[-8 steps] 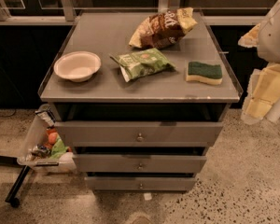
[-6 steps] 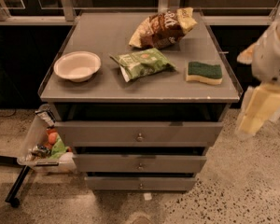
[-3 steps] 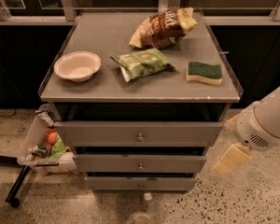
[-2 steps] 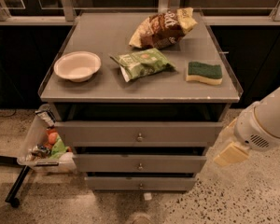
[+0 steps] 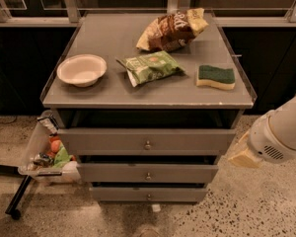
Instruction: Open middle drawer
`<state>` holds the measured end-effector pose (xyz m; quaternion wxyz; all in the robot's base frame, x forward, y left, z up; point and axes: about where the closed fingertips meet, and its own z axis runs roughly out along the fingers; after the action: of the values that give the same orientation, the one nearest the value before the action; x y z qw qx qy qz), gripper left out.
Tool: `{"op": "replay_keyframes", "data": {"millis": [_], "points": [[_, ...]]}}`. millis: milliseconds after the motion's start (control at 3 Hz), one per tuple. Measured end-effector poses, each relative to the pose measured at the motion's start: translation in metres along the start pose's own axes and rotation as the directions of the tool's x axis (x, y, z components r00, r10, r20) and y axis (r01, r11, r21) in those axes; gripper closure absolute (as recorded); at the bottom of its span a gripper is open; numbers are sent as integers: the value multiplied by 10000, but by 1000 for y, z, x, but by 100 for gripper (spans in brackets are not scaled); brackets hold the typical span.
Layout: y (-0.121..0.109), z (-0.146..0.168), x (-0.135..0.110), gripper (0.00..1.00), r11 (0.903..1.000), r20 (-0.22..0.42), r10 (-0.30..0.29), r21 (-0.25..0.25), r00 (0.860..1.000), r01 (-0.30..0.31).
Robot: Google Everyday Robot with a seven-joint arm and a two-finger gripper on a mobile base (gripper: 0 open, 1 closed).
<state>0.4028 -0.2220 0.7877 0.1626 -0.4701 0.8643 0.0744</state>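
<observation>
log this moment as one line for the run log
phase: pre-grasp | gripper: right of the middle drawer, slightly higher, apart from it | knob: untouched | drawer: not yet pulled open

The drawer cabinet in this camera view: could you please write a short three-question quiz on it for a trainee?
1. True or false: the hand hangs off the right side of the cabinet, touching no drawer.
2. The sponge lies on the cabinet top near its: A left edge, B right edge, C centre.
3. Fill in: the middle drawer has ___ drawer(s) below it.
Key: 1 true; 2 B; 3 one.
</observation>
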Motion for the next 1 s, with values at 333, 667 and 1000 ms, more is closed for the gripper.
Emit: {"op": "replay_keyframes", "data": {"millis": [333,667,1000], "points": [[12,17,10,100,9959,198,732,523,9971,-741],[43,60,40,100,9857,827,1614,357,9834,-1647],[59,113,54,100,9693,2360,2428,-200,9409,-2451]]}}
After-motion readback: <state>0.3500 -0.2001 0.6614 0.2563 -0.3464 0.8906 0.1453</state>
